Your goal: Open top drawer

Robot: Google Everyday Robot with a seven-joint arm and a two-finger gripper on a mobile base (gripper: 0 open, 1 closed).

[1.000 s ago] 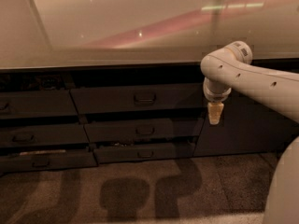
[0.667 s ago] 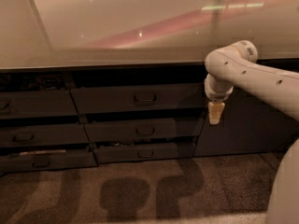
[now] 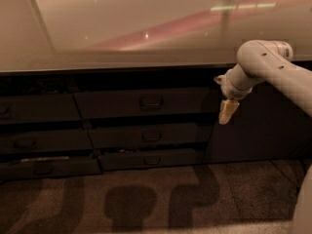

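Note:
The top drawer [image 3: 141, 103] is the wide dark front under the countertop, with a dark loop handle [image 3: 151, 102] at its centre. Its front stands about level with the drawer to its left. My gripper [image 3: 227, 112] hangs pointing down from the pale arm [image 3: 263, 65], right of the drawer's right end and at about handle height. It is well apart from the handle and holds nothing that I can see.
Two shallower drawers [image 3: 146, 135] [image 3: 148, 159] sit below the top one, and another column of drawers [image 3: 39, 108] lies to the left. A plain dark cabinet door [image 3: 256, 126] is behind the gripper. A pale glossy countertop [image 3: 126, 33] overhangs everything, and speckled floor [image 3: 146, 199] lies in front.
The arm has shifted a little to the right and the gripper has risen slightly. The drawers have not moved.

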